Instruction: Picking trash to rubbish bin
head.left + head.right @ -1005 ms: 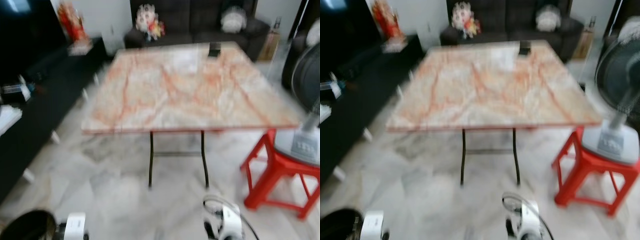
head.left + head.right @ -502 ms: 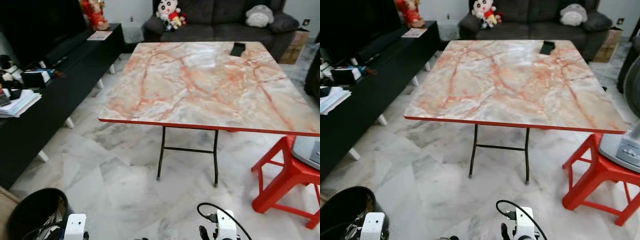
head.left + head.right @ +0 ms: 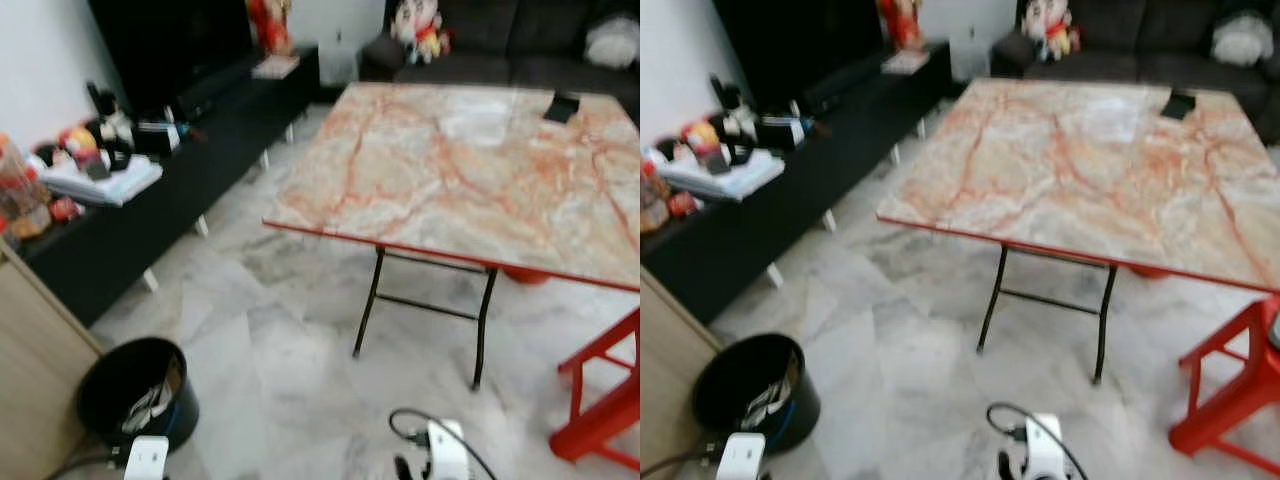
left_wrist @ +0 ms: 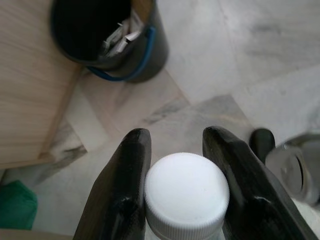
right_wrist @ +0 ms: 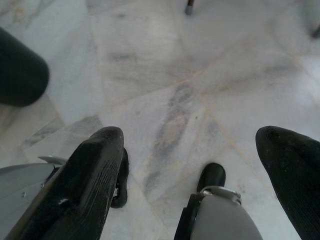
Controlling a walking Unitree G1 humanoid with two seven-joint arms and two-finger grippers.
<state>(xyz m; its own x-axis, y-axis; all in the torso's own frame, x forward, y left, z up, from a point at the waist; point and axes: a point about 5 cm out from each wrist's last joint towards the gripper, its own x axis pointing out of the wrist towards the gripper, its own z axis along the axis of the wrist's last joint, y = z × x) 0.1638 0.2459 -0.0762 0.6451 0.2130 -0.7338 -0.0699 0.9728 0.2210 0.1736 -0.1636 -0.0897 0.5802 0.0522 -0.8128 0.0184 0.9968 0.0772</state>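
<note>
The room has a pale marble-tile floor (image 3: 300, 350). A black rubbish bin (image 3: 135, 392) stands on it, hard against a light wooden cabinet (image 3: 35, 370), and serves here as the reference landmark. The bin is open-topped and already contains some pale scraps. Well beyond the bin stands a folding worktop (image 3: 470, 170) with a pink marble pattern; a small dark object (image 3: 563, 106) lies at its far edge. A low black TV bench (image 3: 150, 190) carrying assorted clutter runs along the wall behind the bin. A red stool (image 3: 600, 410) stands on the far side of the worktop from the bin.

The left gripper (image 4: 182, 165) has its fingers (image 4: 122, 195) clamped on a bottle with a white screw cap (image 4: 186, 192); only the cap and neck are visible. In the left wrist view the bin lies ahead of the fingers, near but not beneath them. The right gripper (image 5: 192, 155) has its fingers spread wide apart, holds nothing, and points down at bare floor in front of the worktop's legs.

Step in hand, by judgement: transport of the held bottle to the bin. The next move calls for bringing the left gripper above the bin opening, clear of the cabinet edge, before the fingers part.
</note>
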